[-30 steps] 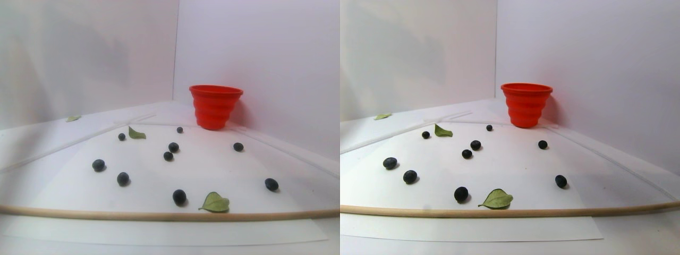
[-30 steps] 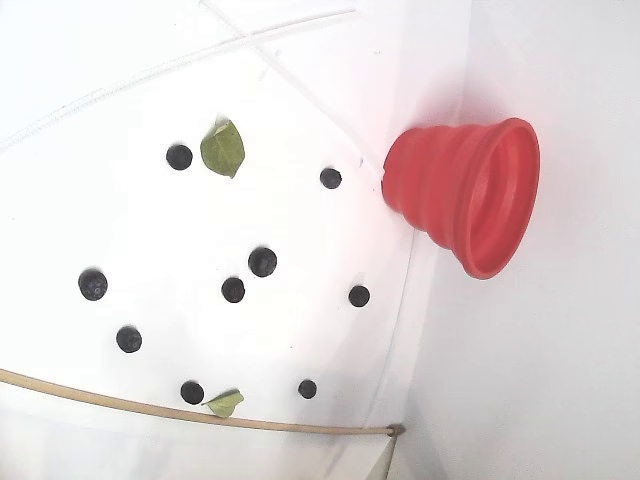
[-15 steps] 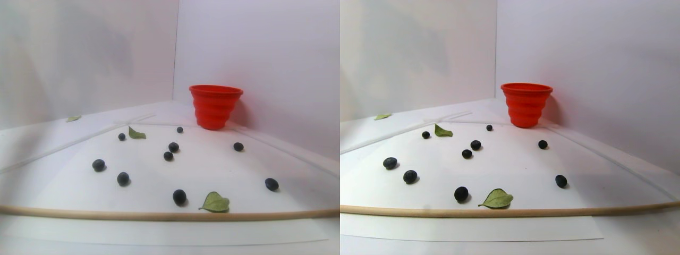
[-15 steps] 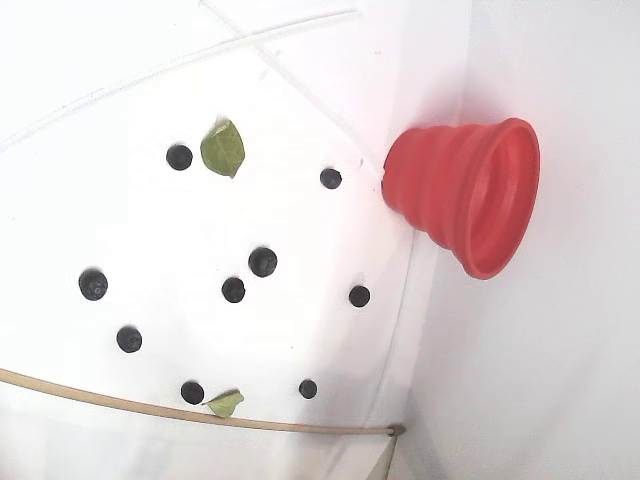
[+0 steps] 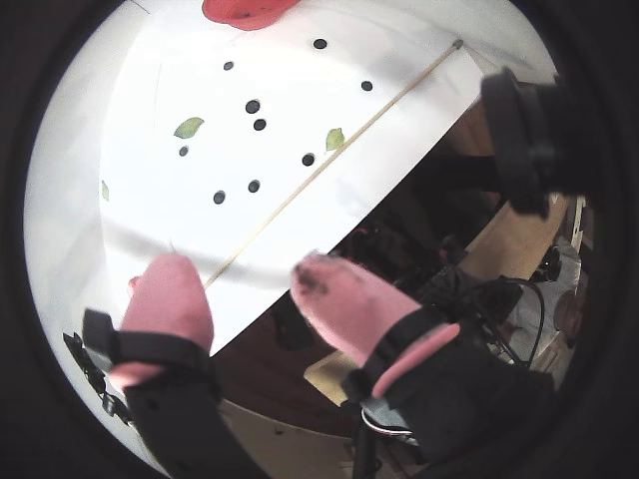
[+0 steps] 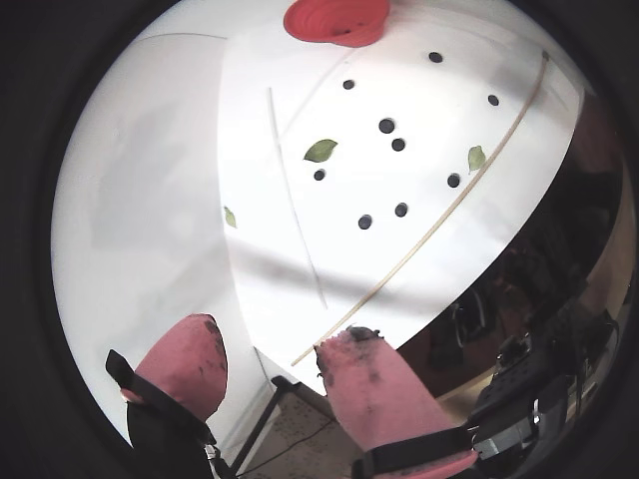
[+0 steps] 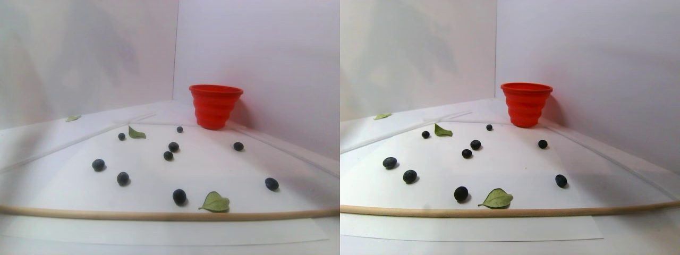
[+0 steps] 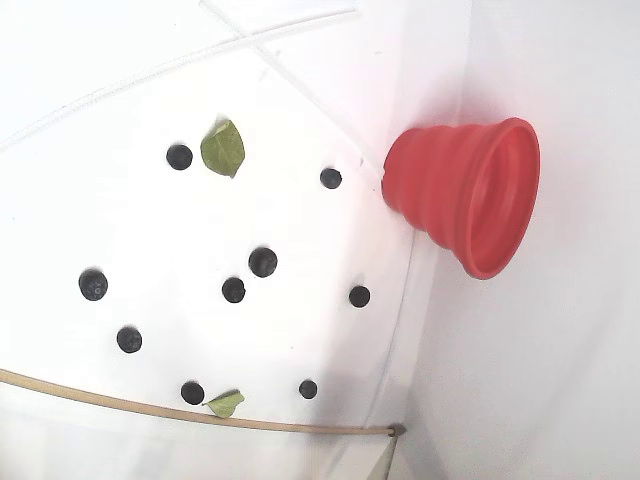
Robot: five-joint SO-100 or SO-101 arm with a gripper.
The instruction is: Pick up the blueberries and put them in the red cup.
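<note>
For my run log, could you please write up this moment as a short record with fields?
surface: white sheet in a corner between white walls
cup: red cup, upright at the back corner; no berries can be seen inside it
berries: nine blueberries scattered loose on the sheet, none touching the cup
leaves: green leaves among the berries
rod: thin wooden stick along the front edge
hand: hand open, pink fingers apart, holding nothing, well short of the berries
progress: no berry picked up yet
</note>
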